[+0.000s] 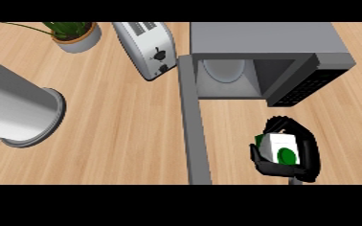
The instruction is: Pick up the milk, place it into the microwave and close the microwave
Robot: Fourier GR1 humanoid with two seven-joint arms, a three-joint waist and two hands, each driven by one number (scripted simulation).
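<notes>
Closest to the viewpoint, at the lower right, the right hand [305, 155] is seen with its black fingers and thumb curled round the milk [280, 149], a white carton with a green round mark on its face. The carton is held in front of the microwave's open mouth, apart from it and not yet inside.

By size, the wooden counter [120, 124] is met first, filling the whole view. Next, the microwave [263, 40] is found at the upper right: a grey box whose cavity is open toward the viewer, with a pale round turntable [225, 69] seen at the back of it and a dark panel of buttons down its right side. Its door [194, 124] is swung fully open and is seen edge-on as a long grey bar that runs down from the cavity's left corner to the lower edge of the view, just left of the held carton.

At the left edge a large grey cylinder [25, 110] with a flared rim is partly cut off by the frame. A silver toaster [147, 48] is set at a tilt between the cylinder and the microwave, close to the door's hinge. In the upper left corner a small potted plant [74, 34] is placed, its green leaves spreading toward the edge.

The left hand is not seen in the view.
</notes>
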